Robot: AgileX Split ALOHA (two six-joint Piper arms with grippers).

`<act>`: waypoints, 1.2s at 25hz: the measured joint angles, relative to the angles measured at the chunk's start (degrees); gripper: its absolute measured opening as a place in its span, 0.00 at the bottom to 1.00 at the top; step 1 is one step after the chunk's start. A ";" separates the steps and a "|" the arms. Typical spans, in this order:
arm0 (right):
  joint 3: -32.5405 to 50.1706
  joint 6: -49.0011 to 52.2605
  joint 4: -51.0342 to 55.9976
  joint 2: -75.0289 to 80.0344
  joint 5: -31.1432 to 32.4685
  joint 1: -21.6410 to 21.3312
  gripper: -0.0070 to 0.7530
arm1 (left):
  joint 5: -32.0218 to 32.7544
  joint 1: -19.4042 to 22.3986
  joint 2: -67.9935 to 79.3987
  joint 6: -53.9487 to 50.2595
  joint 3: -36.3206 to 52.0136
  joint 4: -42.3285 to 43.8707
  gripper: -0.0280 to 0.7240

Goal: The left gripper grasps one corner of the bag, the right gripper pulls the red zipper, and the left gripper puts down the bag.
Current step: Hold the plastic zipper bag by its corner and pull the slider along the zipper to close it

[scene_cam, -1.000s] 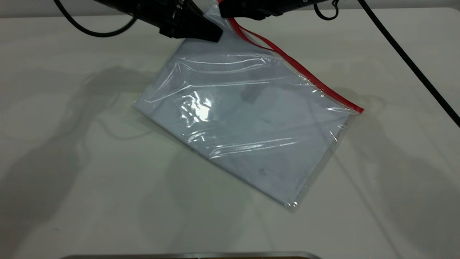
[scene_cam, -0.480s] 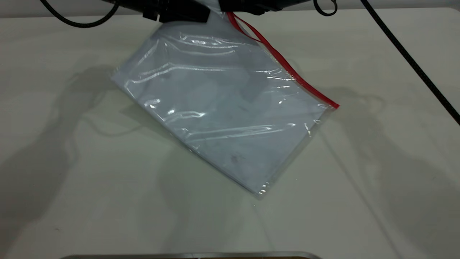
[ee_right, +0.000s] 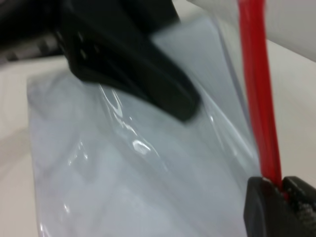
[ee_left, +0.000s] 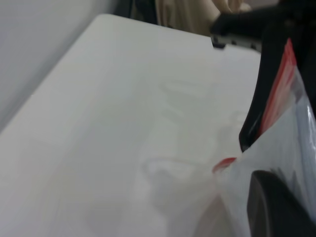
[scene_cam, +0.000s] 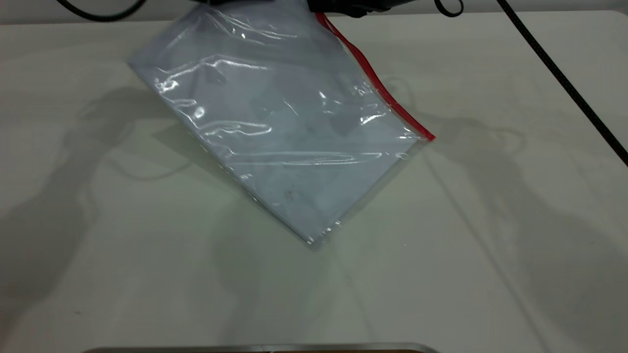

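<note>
The bag (scene_cam: 289, 127) hangs tilted from its top edge, and its low corner is at or just above the white table. The red zipper (scene_cam: 378, 86) runs down its right long edge. My left gripper (ee_right: 180, 101) is shut on the bag's upper corner and is almost out of the exterior view at the top. One of its fingers (ee_left: 276, 207) shows behind the plastic in the left wrist view. My right gripper (scene_cam: 324, 7) is shut on the red zipper (ee_right: 256, 89) at the top end; its fingertips (ee_right: 261, 205) clamp the strip.
A black cable (scene_cam: 564, 83) crosses the table's right side. A grey metal edge (scene_cam: 260, 348) lies along the near border. The white table (scene_cam: 490, 245) spreads all round the bag.
Both grippers have risen toward the top of the exterior view. The bag has gone up and to the left with them, and less of it now rests on the table.
</note>
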 joint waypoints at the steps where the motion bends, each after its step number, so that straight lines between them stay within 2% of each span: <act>1: 0.00 -0.05 0.02 0.47 -0.38 0.00 0.05 | 0.02 0.32 -0.36 0.06 0.00 0.00 0.11; 6: -0.02 -0.15 -0.14 2.85 -1.83 -0.96 0.05 | 0.26 1.63 -1.48 0.11 0.12 -0.32 0.11; 11: 0.36 0.36 -1.67 5.81 -5.16 -4.63 0.05 | 0.51 3.38 -3.43 0.11 0.12 -3.02 0.11; 19: 2.03 3.08 -3.24 7.24 -2.93 -10.22 0.05 | 1.00 4.08 -3.95 0.17 0.12 -4.68 0.11; 24: 2.03 3.59 -4.61 7.24 -1.71 -10.79 0.05 | 1.10 4.08 -3.95 0.17 0.12 -4.71 0.11; 27: 2.03 4.40 -4.73 7.24 -0.80 -10.84 0.07 | 1.10 4.19 -3.95 0.17 0.12 -4.71 0.11; 30: 2.13 5.76 -5.16 6.69 -0.68 -10.91 0.17 | 1.10 4.36 -3.95 0.17 0.12 -4.71 0.11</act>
